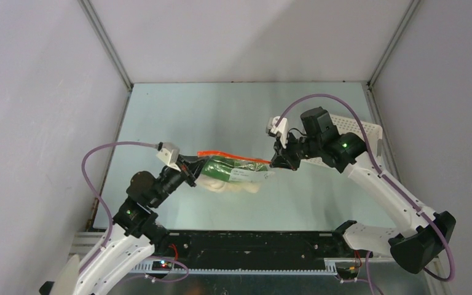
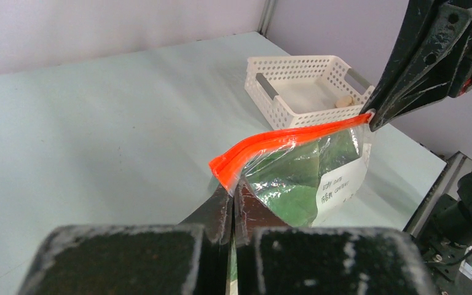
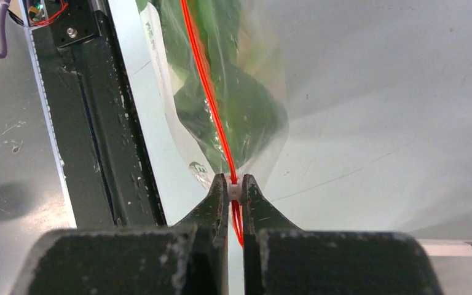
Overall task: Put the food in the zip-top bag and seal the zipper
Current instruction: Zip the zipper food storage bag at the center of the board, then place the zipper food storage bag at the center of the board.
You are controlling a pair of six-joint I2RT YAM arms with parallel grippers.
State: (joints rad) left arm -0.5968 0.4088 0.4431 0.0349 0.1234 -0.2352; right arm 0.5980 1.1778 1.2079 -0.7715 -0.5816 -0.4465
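Now, step: sealing orange-red zipper strip (image 2: pixel 283 138) of clear plastic bag (image 1: pixel 238 174).
Left claw (image 2: pixel 232 193), right claw (image 3: pixel 236 186): clamped on bag's mouth ends.
Next: prob. press strip btwn claws.

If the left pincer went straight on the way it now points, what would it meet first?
The left pincer is shut on the zip-top bag, so it would press into that bag and the green food inside first. Beyond, probably the right pincer, though depth is unclear.

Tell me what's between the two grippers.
The bag, holding green and white food, hangs between them, its orange zipper stretched from left gripper to right gripper; clearest in the top view.
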